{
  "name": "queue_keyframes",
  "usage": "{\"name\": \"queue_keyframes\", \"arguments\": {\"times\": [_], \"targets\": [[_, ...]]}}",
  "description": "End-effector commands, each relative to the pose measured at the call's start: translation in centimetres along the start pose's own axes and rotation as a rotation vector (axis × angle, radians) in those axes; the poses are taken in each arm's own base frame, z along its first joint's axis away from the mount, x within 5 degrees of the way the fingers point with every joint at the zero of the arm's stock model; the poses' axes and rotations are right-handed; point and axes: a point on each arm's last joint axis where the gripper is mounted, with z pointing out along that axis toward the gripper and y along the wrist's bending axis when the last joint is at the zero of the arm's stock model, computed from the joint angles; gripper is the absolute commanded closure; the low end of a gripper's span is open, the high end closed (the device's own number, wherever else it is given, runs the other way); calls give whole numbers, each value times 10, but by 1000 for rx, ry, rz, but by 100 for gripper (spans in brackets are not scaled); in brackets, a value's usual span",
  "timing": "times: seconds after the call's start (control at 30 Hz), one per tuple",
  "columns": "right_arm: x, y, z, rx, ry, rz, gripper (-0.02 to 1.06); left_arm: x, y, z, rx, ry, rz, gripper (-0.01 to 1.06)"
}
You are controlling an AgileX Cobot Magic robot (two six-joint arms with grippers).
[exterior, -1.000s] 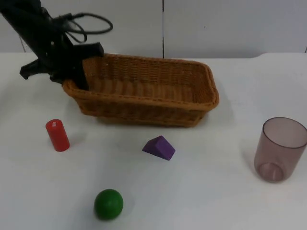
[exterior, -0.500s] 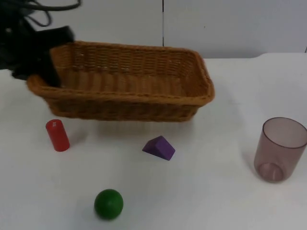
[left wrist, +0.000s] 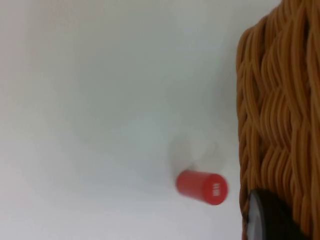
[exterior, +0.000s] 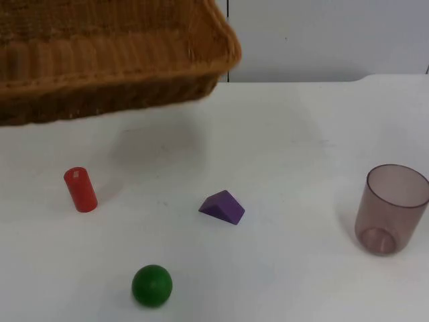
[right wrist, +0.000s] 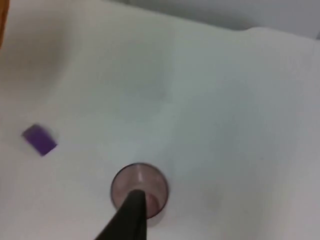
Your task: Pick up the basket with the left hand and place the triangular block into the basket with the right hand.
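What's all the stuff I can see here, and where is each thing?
basket: one, brown wicker, lifted above the table's far left
block: one, purple, triangular, mid-table
cylinder: one, red, upright, left of the block
ball: one, green, near edge
cup: one, clear pinkish, upright, at right
table: one, white
left gripper: black, at the basket's wall
right gripper: black, above the cup
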Motion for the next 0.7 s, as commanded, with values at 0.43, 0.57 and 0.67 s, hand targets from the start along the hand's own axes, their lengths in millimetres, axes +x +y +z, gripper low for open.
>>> {"name": "queue_keyframes", "arguments": {"times": [0.43,0.57,0.67], "targets": [[-10,87,166,-290,201,-482,0,-4,7,6,-38,-39,-321,105],[-15,108,206,-347,208,-576,0,-5,8,6,-51,-47,-319,105],[-21,123,234,-414,190,-595,0,-5,8,6,-51,-47,-319,105]]}}
